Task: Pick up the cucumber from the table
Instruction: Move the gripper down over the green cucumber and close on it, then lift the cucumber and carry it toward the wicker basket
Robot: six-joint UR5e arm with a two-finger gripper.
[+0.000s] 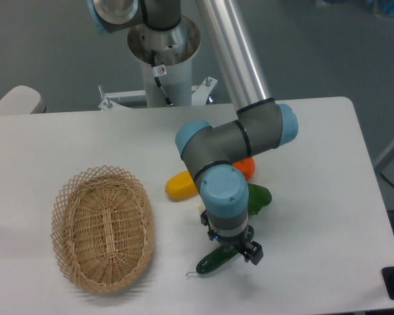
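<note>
- The cucumber (213, 261) is lying on the table (315, 216) near the front edge, angled, its lower-left tip pointing toward the wicker basket (103, 226) but well apart from it.
- The gripper (235, 252) is sitting directly over the cucumber's middle part; its upper-right end shows just right of the wrist.
- Finger position: the jaws are spread above the cucumber, not pinching it.
- Handling, as a judgement: it is looking like a hollow plastic toy, so probably light and stiff, not fragile.
- The skin is glossy and rounded, so it is likely slippery; a pinch off-centre may let it swing or squirt out.
- Best hold, by my reckoning: across the narrow width near mid-length, jaws square to the long axis.
- Neighbours crowding behind the arm: a yellow mango (180, 186), an orange piece (246, 167), a lighter leafy green vegetable (259, 197). None are touching the cucumber.
</note>
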